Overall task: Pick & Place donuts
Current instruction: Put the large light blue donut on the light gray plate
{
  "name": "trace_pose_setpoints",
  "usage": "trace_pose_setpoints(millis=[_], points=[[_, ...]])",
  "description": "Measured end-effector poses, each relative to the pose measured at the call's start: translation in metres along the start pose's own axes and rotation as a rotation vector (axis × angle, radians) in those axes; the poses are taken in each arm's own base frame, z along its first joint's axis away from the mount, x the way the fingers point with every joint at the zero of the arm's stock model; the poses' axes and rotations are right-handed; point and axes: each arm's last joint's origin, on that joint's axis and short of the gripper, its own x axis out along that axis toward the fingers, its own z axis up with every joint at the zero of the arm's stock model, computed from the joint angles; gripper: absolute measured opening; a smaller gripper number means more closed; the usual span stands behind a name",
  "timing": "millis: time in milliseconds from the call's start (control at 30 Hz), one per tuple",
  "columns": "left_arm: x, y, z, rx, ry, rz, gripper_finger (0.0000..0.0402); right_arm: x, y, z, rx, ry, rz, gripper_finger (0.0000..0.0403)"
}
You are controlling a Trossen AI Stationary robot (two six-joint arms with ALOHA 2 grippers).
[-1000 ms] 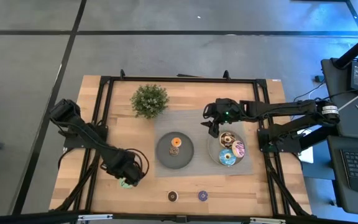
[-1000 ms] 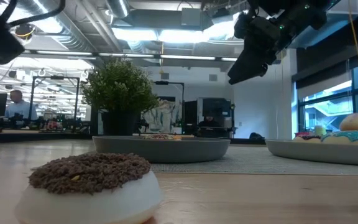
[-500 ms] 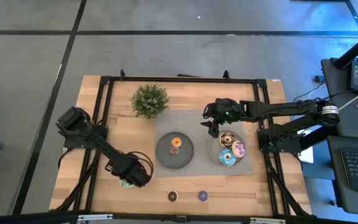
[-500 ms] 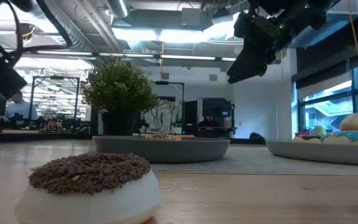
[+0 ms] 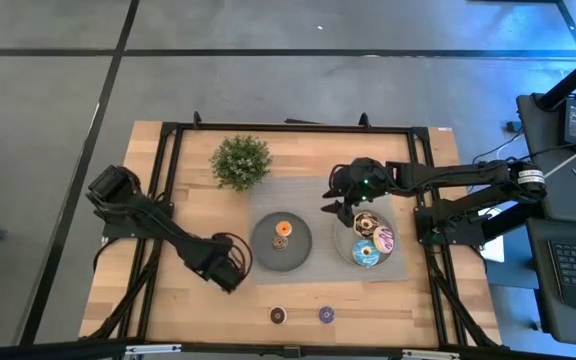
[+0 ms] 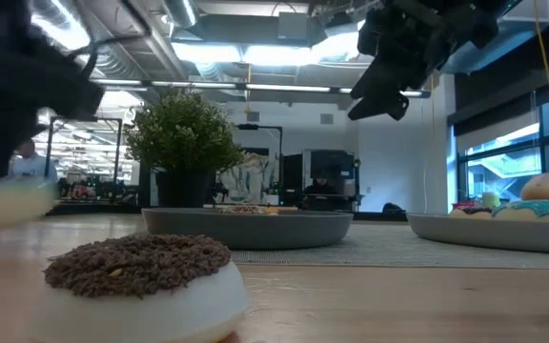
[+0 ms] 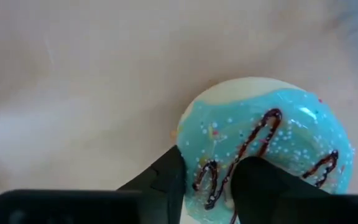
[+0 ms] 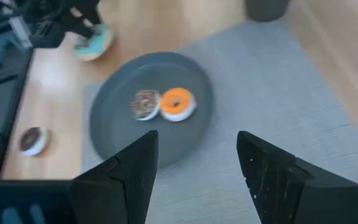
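My left gripper [image 7: 207, 180] has its fingers closed on the green donut [image 7: 266, 146], 1 finger through the hole and 1 on the outer edge. Its icing is teal green with dark squiggles and little sprinkles. From above, that gripper [image 5: 230, 276] sits over the bare wood just left of the dark plate [image 5: 300, 247], and the donut is hidden under it. In the table-level view a pale donut [image 6: 8, 202] at the far left looks lifted off the table under the dark arm.

The plate has 2 mini donuts on it, an orange one [image 5: 284, 226] and a brown one [image 5: 279, 242]. The bowl [image 5: 344, 247] to the right holds 3 bigger ones: chocolate [image 5: 366, 222], pink [image 5: 383, 238] and blue [image 5: 365, 252]. 2 more minis sit near the front edge, a dark brown [image 5: 278, 316] and a purple [image 5: 325, 315].

My right gripper [image 5: 339, 203] hangs in the air over the mat [image 5: 320, 190] between plate and bowl, fingers [image 8: 132, 171] spread with nothing in them. A plant [image 5: 240, 161] is at the back.
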Motion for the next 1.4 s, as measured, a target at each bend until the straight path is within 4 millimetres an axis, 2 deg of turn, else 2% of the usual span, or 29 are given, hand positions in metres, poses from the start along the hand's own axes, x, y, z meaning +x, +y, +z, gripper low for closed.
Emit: trace_pose_setpoints(millis=[133, 267, 400, 567, 700, 900, 1067, 1167, 1400], points=[[-0.022, 0.003, 0.019, -0.051, -0.22, -0.109, 0.0095, 0.0, 0.001, 0.002, 0.007, -0.021, 0.007, 0.022], [-0.048, 0.008, 0.04, -0.104, -0.561, -0.238, 0.0091, 0.0, 0.003, 0.011, 0.005, -0.112, 0.032, 0.022], [-0.07, 0.004, 0.061, -0.098, -0.813, -0.334, 0.009, -0.001, 0.014, 0.017, -0.014, -0.203, 0.037, 0.022], [-0.086, -0.016, 0.091, 0.007, -1.01, -0.377, 0.009, -0.002, 0.038, 0.02, -0.121, -0.359, -0.139, 0.022], [-0.096, -0.029, 0.12, 0.009, -1.173, -0.372, 0.009, -0.005, 0.052, 0.02, -0.194, -0.452, -0.302, 0.022], [-0.121, -0.032, 0.158, -0.06, -1.328, -0.477, 0.009, -0.006, 0.062, 0.017, -0.205, -0.471, -0.333, 0.022], [-0.138, -0.029, 0.177, -0.09, -1.39, -0.649, 0.009, -0.011, 0.072, 0.025, -0.273, -0.572, -0.307, 0.022], [-0.141, -0.028, 0.182, -0.035, -1.401, -0.694, 0.009, -0.015, 0.074, 0.029, -0.288, -0.628, -0.335, 0.022], [-0.147, -0.027, 0.184, -0.03, -1.457, -0.692, 0.009, -0.021, 0.075, 0.036, -0.211, -0.731, -0.364, 0.0209]])
